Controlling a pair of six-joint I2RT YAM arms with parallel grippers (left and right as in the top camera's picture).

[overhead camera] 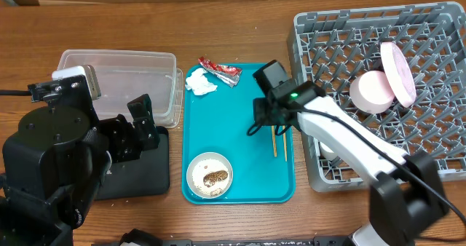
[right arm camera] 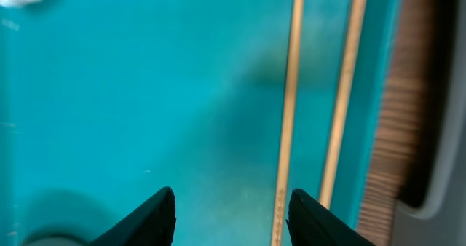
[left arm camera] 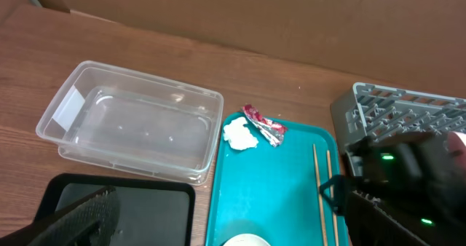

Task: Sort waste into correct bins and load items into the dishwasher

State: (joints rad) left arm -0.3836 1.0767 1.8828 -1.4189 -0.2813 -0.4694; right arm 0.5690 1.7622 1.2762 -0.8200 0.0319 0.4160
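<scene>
overhead view. wooden table (overhead camera: 218, 28) with a teal tray (overhead camera: 240, 108) at its centre. on the tray: red-and-silver wrapper (overhead camera: 220, 71) and crumpled white tissue (overhead camera: 200, 84) at the far end, white bowl (overhead camera: 191, 177) with brown food scraps (overhead camera: 216, 177) near the front, two wooden chopsticks (overhead camera: 275, 140) side by side along the right rim. right pincer (overhead camera: 261, 126) low over the far ends of the chopsticks, probably lined up to lift them. to the right, grey dish rack (overhead camera: 342, 19), already carrying a pink plate (overhead camera: 399, 71) on edge between pegs and a pale pink bowl (overhead camera: 370, 92) touching it. to the left, clear plastic tub (overhead camera: 116, 53) and black tray (overhead camera: 149, 175), nothing seen in either, ready for waste. left pincer (overhead camera: 135, 122) above the black tray, apart from the work.

left wrist view. looks across the tub toward the tray; tub bare inside. left pincer spread wide, gripping nothing.

right wrist view. looks straight down at the teal surface. two black fingertips (right arm camera: 156, 213) half spread at the bottom edge, straddling the chopstick farther from the tray's rim, the right tip almost against it; the other chopstick just outside. no clamp visible yet. judged an approach to the chopsticks, destined for the rack.
</scene>
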